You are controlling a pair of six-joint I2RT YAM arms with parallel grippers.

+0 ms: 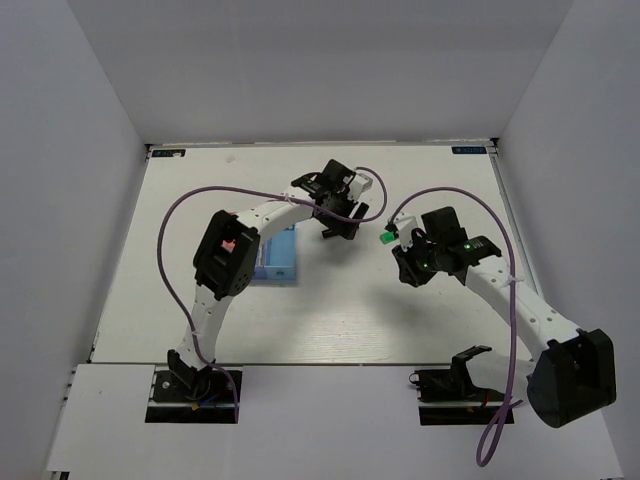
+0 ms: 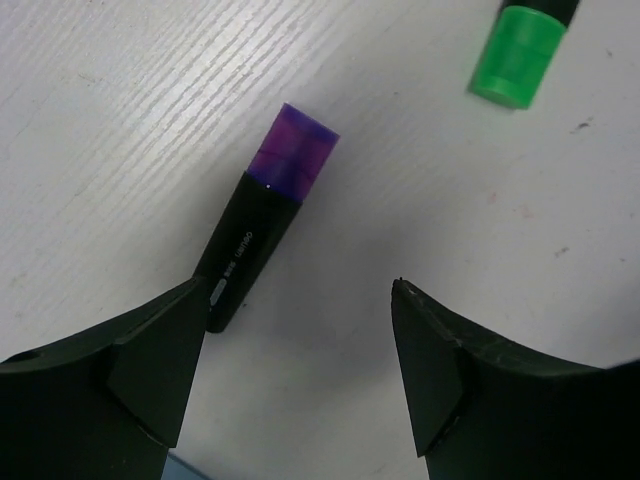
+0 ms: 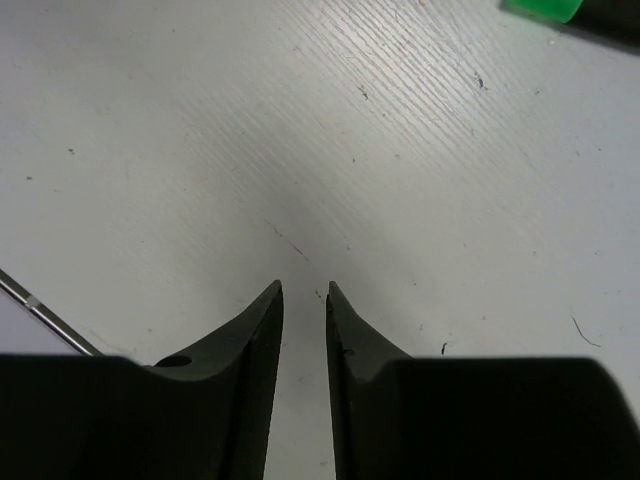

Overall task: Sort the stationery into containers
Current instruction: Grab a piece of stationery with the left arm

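While the left gripper is spread wide above the white table, nothing is grasped between its fingers. A purple-ended highlighter is seen lying flat on the table in the gap, set at a slant. Its black body is drawn close to the left-hand finger, and its purple end is pointed away from the gripper. Whether the black end touches that finger cannot be told. Farther out, at the upper right of the left wrist view, the green end of a green-ended highlighter is shown on the table, well apart from the purple one.

The right gripper is drawn almost closed, with only a narrow slit left between its fingers, and nothing is held in it. Bare table is seen beneath it, and the green end is caught at the upper right corner of its wrist view.

From above, the green-ended highlighter is placed between the two grippers, just beside the right one. A light blue bin is seen near the left arm, partly covered by it; the other bins cannot be made out.
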